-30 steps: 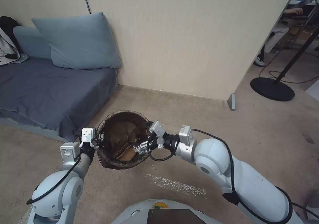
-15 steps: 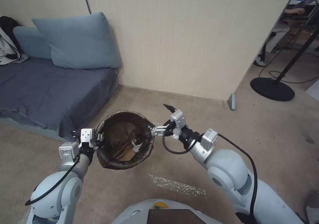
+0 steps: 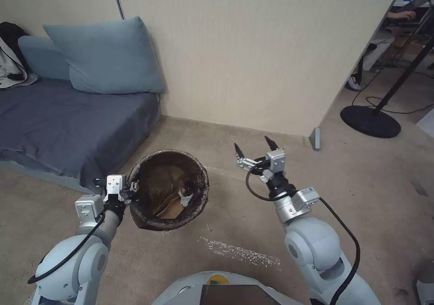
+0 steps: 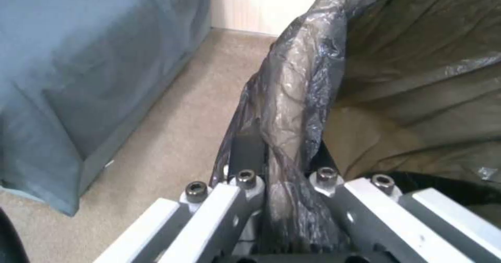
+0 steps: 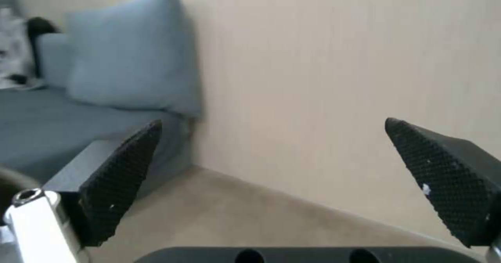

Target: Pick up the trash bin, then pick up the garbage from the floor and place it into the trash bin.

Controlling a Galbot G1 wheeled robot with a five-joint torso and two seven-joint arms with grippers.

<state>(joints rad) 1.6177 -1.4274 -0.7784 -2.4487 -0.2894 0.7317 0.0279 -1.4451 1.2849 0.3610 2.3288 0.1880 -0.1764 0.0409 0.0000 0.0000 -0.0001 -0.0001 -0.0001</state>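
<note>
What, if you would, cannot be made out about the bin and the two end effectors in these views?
- Trash bin, head view: its white wall and base are hidden by the dark bag.
- Garbage inside: tan pieces, too shadowed to identify.
- Left end effector, left wrist view: contact faces are covered by bag plastic.
- Right end effector: open, empty; the floor beneath is only partly seen in the right wrist view.

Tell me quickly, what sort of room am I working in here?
Most likely a mock living room set up inside a lab or studio. A blue sofa with cushions stands on beige carpet against a partition wall, and past that wall's end a stand's round base and cables show.
</note>
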